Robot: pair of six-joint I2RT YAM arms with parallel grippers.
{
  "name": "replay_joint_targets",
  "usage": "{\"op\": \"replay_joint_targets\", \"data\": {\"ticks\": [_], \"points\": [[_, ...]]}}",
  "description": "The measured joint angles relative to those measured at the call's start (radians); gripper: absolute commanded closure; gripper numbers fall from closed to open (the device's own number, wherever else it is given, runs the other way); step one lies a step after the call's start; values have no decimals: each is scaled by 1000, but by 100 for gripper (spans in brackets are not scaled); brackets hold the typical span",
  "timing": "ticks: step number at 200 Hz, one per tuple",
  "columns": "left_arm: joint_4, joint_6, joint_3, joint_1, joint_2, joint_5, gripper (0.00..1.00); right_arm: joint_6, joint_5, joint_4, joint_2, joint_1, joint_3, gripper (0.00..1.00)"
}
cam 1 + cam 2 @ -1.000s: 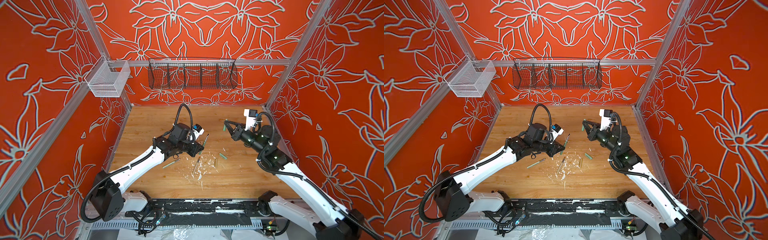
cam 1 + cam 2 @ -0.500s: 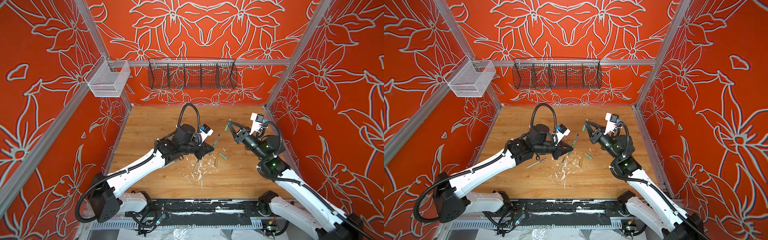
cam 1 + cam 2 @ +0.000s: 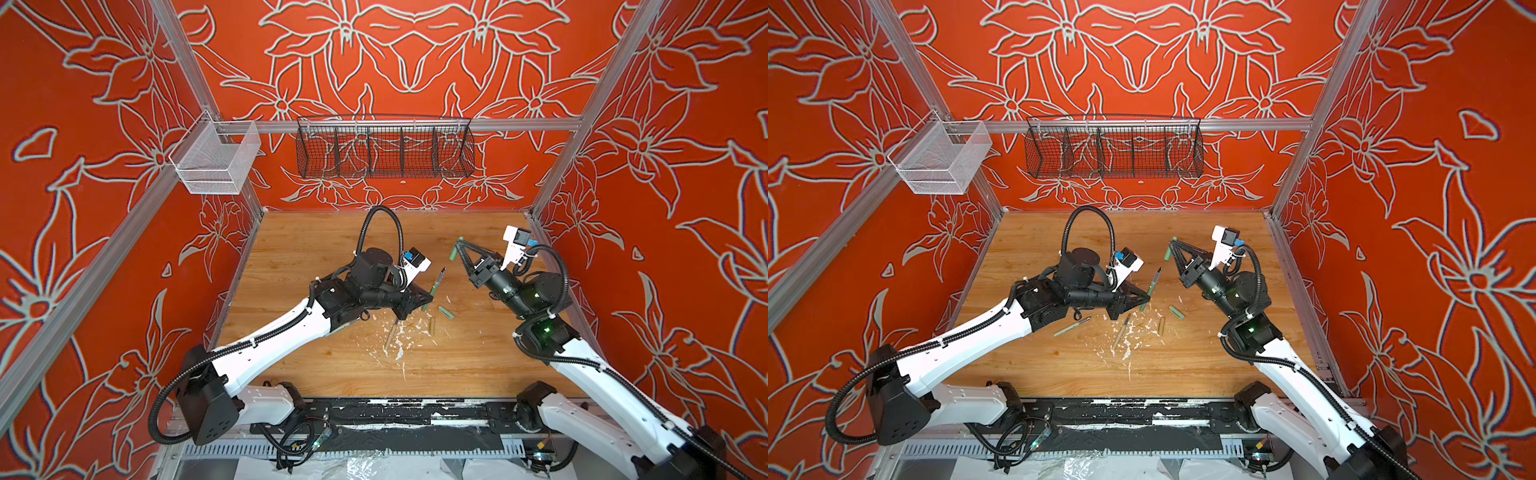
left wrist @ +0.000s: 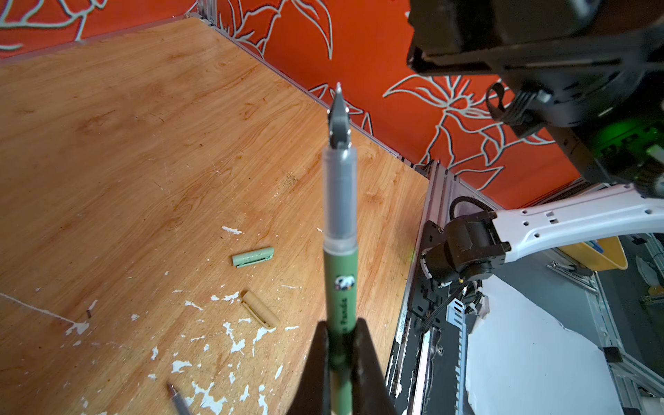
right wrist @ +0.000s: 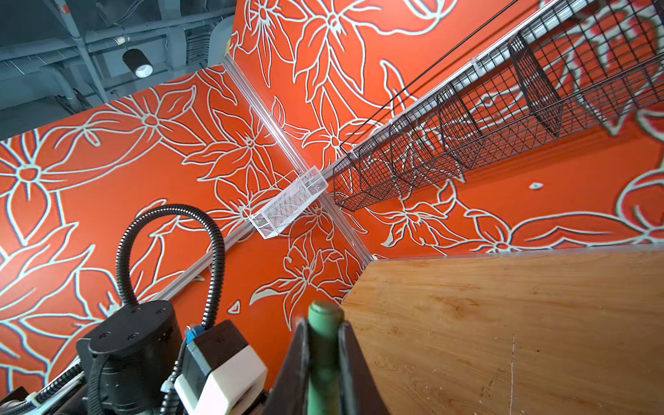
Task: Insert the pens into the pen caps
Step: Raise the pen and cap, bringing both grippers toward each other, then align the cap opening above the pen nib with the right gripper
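**Dark green pen and cap both lifted, nib just short of the cap**

My left gripper (image 4: pixel 340 334) is clamped on the lower barrel of the slim dark green pen (image 4: pixel 340 251), a plastic stick with a clear grey grip section and a steel nib. It holds the pen clear of the paint-flecked wooden table (image 3: pixel 311 257). My right gripper (image 3: pixel 457 245) is pinched tight on the short, stubby dark green cap (image 3: pixel 455 253), up toward the back right of the table. In both top views nib and cap are near each other but apart.

The pen's long axis runs from the table's middle toward the back wall, leaning slightly to the right arm's side, nib leading. The cap sits crosswise in the fingertips, its axis close to parallel with the pen's but offset to the right. In the right wrist view the end I can see looks rounded and closed. I judge the mouth is at the other end, though I cannot see it.

To do this well I'd first bring both axes onto one line. Then I'd close the gap slowly, nib centred on the mouth. The pen is gripped far from its nib, so a sideways push could lever it in the fingers, and I'd press straight along the barrel.

On the table lie the short pale green cap (image 3: pixel 446 312), the stubby tan cap (image 3: pixel 432 325), the slim tan pen (image 3: pixel 390 336) and the pale green pen (image 3: pixel 1071 327).
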Motion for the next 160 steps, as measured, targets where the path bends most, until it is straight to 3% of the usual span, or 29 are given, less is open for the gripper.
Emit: {"op": "replay_joint_targets", "data": {"ticks": [160], "points": [[10, 5, 10, -6, -3, 4, 100, 0, 2, 4, -2, 7, -37, 100]]}}
